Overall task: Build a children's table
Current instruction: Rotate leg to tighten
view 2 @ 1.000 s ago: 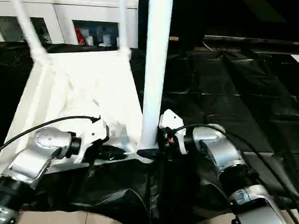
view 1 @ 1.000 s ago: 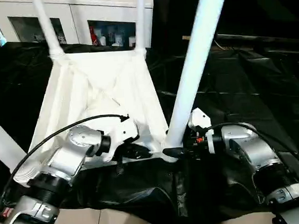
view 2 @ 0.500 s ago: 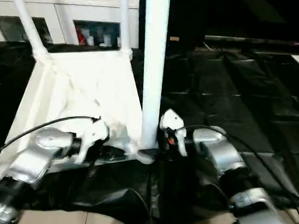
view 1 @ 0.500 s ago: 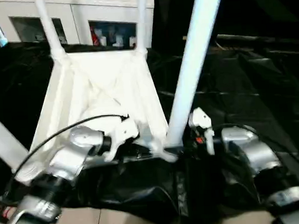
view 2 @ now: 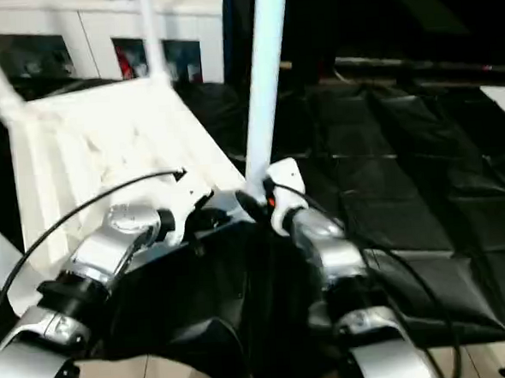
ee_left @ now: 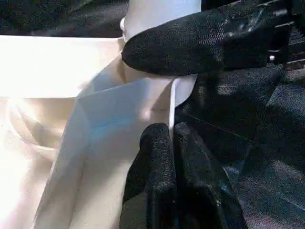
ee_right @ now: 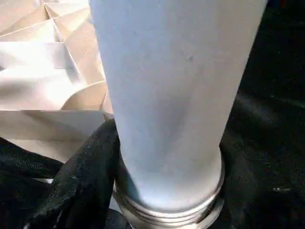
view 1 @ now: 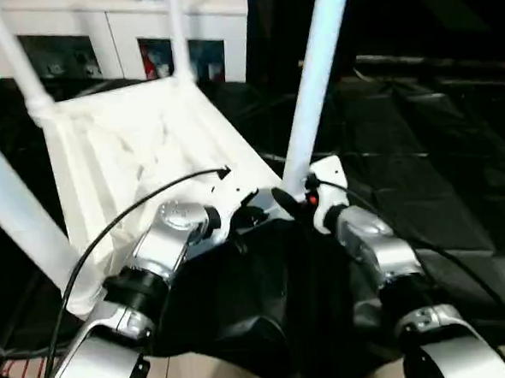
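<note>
Lying upside down on black sheeting, the children's table (view 1: 122, 154) has four legs standing up, so assembly looks nearly done; the right hand (view 1: 289, 195) grasps the near-right leg (view 1: 311, 91) at its base, seemingly seating it, while the clenched left hand (ee_left: 174, 157) touches the rim.

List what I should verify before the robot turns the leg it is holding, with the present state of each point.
1. Left jaws shut on the tabletop rim: ok, its fingers pinch the thin wall.
2. Right jaws around the near right leg at its base: ok, one finger lies against it.
3. Near right leg fully seated: cannot tell; a ridged ring shows at its base.
4. Near right leg upright: ok.
5. Other three legs standing in their corners: ok.
6. Black sheet clear of the socket: cannot tell.
</note>
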You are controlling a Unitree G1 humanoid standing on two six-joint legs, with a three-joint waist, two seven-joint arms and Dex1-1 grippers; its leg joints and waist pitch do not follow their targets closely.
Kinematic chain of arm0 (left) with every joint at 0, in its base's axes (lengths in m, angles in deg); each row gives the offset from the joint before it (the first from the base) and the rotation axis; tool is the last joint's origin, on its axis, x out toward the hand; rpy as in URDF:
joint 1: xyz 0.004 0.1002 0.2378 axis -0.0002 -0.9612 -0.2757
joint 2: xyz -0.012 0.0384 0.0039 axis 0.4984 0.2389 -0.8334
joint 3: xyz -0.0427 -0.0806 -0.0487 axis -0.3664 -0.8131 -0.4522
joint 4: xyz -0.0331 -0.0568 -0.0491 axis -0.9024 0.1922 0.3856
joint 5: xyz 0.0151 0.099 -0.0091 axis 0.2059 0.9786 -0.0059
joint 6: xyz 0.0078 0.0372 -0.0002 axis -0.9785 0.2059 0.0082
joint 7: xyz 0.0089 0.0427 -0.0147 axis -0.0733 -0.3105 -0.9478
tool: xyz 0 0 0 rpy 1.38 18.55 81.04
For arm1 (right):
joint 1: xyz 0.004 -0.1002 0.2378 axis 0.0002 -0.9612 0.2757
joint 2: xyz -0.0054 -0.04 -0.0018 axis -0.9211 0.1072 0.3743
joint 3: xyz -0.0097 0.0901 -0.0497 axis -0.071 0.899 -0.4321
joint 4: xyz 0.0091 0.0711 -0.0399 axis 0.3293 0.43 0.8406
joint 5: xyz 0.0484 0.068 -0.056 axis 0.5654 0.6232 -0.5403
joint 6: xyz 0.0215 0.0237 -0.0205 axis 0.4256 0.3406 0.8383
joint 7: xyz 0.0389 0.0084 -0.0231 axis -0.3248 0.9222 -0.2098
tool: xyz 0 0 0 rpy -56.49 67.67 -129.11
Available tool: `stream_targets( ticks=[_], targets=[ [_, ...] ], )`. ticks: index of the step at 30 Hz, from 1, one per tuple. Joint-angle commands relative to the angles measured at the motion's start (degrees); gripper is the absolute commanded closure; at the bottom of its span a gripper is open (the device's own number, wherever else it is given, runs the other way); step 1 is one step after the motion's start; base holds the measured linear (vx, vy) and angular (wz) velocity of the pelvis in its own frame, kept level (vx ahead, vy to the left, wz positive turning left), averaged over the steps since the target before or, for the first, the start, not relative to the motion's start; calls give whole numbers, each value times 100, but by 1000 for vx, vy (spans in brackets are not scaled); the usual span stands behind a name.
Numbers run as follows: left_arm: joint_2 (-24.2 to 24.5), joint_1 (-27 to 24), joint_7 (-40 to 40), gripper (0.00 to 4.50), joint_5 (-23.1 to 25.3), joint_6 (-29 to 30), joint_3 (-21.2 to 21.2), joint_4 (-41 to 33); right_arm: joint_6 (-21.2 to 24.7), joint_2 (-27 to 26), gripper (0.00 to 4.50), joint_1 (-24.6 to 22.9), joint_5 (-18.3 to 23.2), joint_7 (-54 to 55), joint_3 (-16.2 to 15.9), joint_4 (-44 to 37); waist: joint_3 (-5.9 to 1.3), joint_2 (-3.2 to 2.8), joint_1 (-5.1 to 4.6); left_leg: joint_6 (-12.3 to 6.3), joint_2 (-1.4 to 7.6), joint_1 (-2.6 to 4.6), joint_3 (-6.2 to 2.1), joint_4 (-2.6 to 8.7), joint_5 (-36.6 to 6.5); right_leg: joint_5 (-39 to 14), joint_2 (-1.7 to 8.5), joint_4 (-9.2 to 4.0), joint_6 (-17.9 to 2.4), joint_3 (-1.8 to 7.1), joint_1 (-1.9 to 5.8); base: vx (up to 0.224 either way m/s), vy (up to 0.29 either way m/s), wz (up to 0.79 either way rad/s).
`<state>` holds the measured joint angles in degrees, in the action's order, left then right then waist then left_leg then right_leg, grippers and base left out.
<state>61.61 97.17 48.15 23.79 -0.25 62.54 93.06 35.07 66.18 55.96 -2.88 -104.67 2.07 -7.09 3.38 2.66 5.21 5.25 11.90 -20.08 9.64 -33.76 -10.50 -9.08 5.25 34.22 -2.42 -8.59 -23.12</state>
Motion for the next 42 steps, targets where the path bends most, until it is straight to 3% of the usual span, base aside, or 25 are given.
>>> stream_targets(
  ticks=[1, 4, 6, 12, 16, 18, 21, 30, 37, 40, 42],
  targets=[
    [-104, 64, 269, 450, -134, -432, 129, -431, 36, -293, 104, -102, 161, -995, -557, -152, -438, -35, 18, -178, 161, -11, -27, 370, -956, -1661, 424, -425, -674, 407, 366, 0, 0, 0],
    [13, -49, 519, 450, -176, -518, 177, -548, 34, -133, 60, -135, 170, -1300, -624, -244, -419, -49, 13, -197, 181, -7, -35, 384, -1092, -1807, 429, -445, -640, 409, 364, 0, 0, 0],
    [119, -145, 731, 450, -224, -530, 205, -668, 67, 43, 53, -174, 194, -1634, -686, -358, -412, -54, 13, -146, 190, 15, -44, 390, -1209, -1975, 435, -459, -638, 404, 362, 0, 0, 0],
    [674, -473, 1707, 450, -357, -734, 393, -1082, 238, 886, 53, -372, 362, -3155, -954, -948, -417, -47, 61, -285, 204, 15, -24, 382, -1078, -1659, 422, -417, -750, 430, 360, 0, 0, 0],
    [877, -561, 2089, 450, -423, -756, 416, -1229, 312, 1166, 53, -454, 388, -3675, -990, -1132, -413, -46, 85, -252, 218, 22, -25, 388, -1071, -1572, 420, -397, -834, 432, 350, 0, 0, 0],
    [985, -599, 2288, 450, -456, -779, 425, -1292, 324, 1322, 53, -492, 372, -3924, -1044, -1197, -402, -17, 104, -222, 198, 19, -22, 389, -1168, -1830, 423, -427, -757, 422, 364, 0, 0, 0],
    [1146, -662, 2563, 450, -500, -806, 453, -1387, 370, 1538, 78, -533, 362, -4222, -1170, -1276, -410, -28, 119, -223, 205, 25, -27, 384, -1151, -1902, 429, -434, -707, 422, 361, 0, 0, 0],
    [1210, -730, 2728, 450, -512, -814, 472, -1448, 458, 1553, 159, -540, 344, -4350, -1221, -1327, -411, -29, 127, -178, 203, 21, -29, 385, -1131, -1900, 418, -427, -717, 419, 350, 0, 0, 0],
    [1076, -690, 2392, 450, -452, -693, 380, -1348, 556, 1389, 181, -680, 440, -4133, -1152, -1380, -411, -35, 129, -176, 204, 20, -31, 386, -1126, -1860, 416, -423, -717, 417, 351, 0, 0, 0],
    [785, -503, 1755, 450, -382, -505, 200, -1066, 575, 1058, 182, -639, 427, -3432, -932, -1094, -393, -31, 105, -108, 192, 27, -33, 391, -1252, -2122, 422, -467, -658, 406, 342, 0, 0, 0],
    [614, -389, 1433, 450, -357, -428, 103, -915, 517, 849, 183, -558, 342, -2893, -804, -815, -381, -24, 68, -25, 147, 65, -42, 364, -1461, -2911, 449, -595, -364, 352, 324, 0, 0, 0]
  ],
)
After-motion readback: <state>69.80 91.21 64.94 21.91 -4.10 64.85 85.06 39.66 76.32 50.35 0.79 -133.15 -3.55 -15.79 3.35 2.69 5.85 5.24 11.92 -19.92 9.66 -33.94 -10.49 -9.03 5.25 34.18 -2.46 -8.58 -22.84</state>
